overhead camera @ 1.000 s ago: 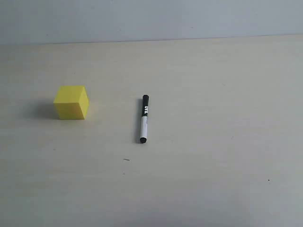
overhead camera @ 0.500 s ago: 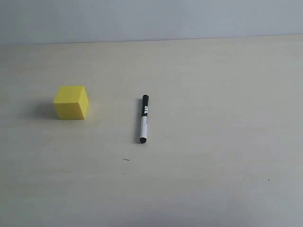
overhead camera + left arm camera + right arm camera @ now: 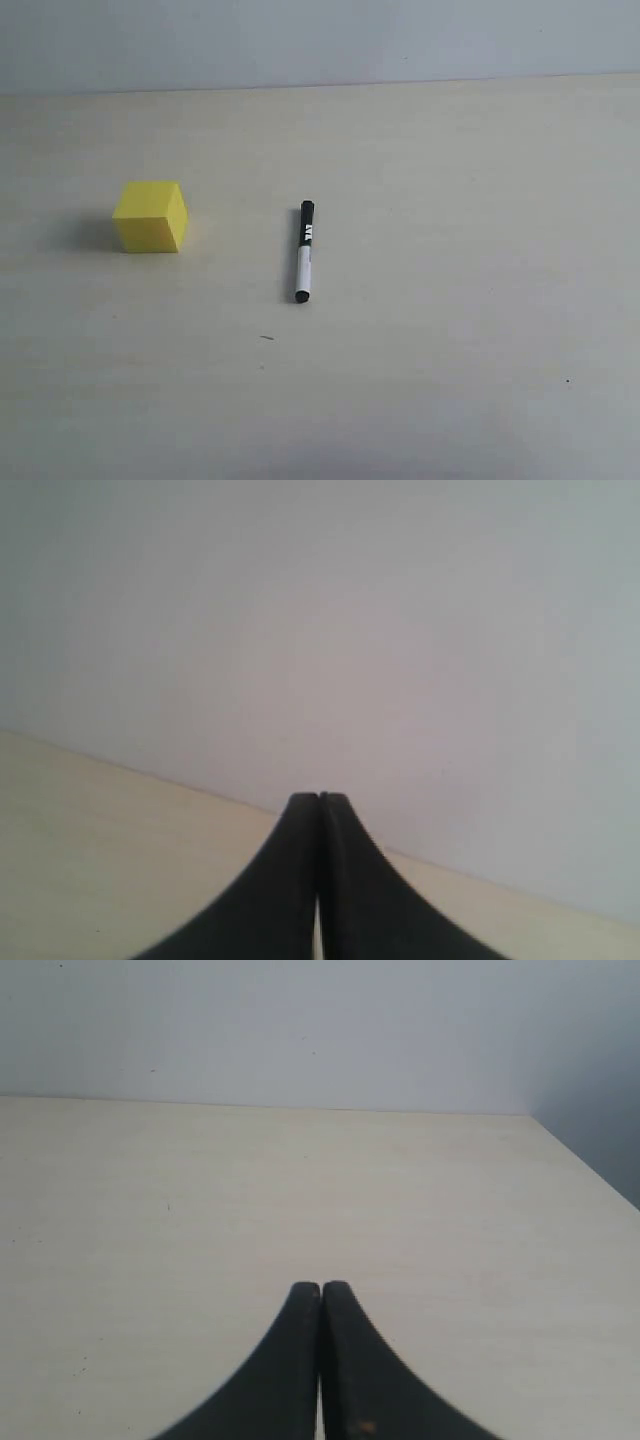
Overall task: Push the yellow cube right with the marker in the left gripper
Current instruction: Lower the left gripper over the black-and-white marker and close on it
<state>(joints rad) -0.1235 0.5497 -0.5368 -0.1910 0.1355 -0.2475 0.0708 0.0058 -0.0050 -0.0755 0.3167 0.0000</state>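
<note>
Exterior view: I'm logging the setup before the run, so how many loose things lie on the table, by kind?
cube: 1
marker: 1
Total: 2

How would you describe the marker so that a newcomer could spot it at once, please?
On the pale table, look near the middle, right of the yellow cube in the exterior view. The marker lies flat there, apart from the cube: slim, white-barrelled with black ends, unlike the blocky cube.
</note>
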